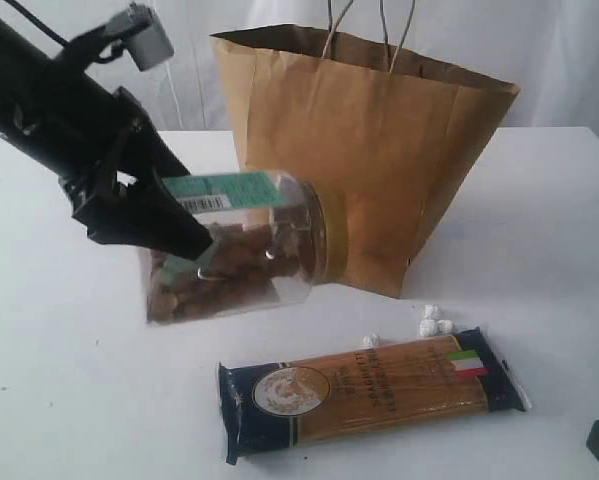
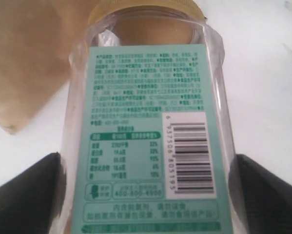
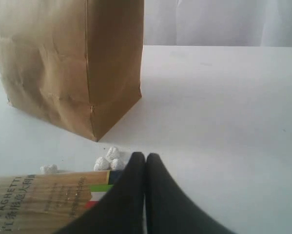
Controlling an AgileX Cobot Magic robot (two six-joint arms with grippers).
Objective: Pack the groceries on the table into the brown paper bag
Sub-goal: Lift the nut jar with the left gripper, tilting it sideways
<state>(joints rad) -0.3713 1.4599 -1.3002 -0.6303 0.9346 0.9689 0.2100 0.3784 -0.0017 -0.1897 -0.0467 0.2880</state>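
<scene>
A gold-lidded clear jar point(image 1: 249, 255) of brown nuts is held up in the air, tilted on its side, its lid point(image 1: 334, 240) towards the brown paper bag point(image 1: 379, 150). My left gripper point(image 1: 194, 240) is shut on the jar, with one dark finger point(image 2: 29, 195) on each side of the green-labelled jar point(image 2: 150, 122). The jar is clear of the table point(image 1: 69, 400). The spaghetti pack point(image 1: 369, 390) lies flat in front. My right gripper point(image 3: 146, 157) is shut and empty, low over the table by the end of the spaghetti pack point(image 3: 38, 200).
A few white pellets point(image 1: 434, 320) lie between the bag and the spaghetti pack, just ahead of my right gripper, where they show as small lumps point(image 3: 109, 158). The bag point(image 3: 63, 58) stands upright with its mouth open upward. White cloth hangs behind the table.
</scene>
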